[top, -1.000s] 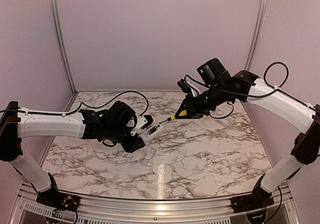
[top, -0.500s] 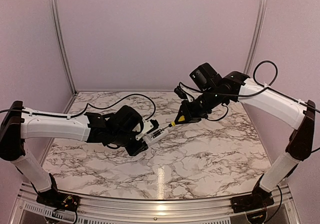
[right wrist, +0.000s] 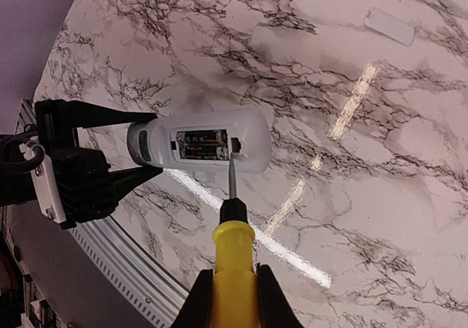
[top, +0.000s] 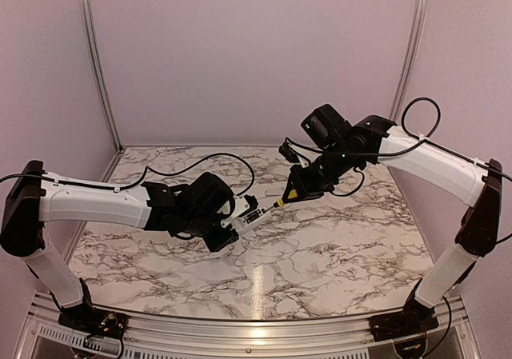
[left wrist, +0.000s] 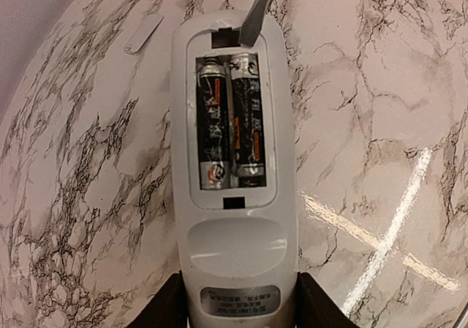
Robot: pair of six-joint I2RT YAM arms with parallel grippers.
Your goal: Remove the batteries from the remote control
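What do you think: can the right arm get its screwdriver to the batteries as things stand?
Probably yes: the batteries lie uncovered in the remote control, and the screwdriver tip is at the compartment's edge.

screwdriver (right wrist: pixel 232 249): yellow handle | white flat piece (right wrist: pixel 390 26): on marble table (right wrist: pixel 409 138)

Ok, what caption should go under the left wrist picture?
Left end effector gripping the open remote, two batteries inside, screwdriver tip at the compartment's far end.

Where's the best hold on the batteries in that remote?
Probably the end by the screwdriver tip, coming from the open face. The batteries lie side by side, sunk in the remote, walls close along both sides, so a pinch likely won't fit; lever that end up first.
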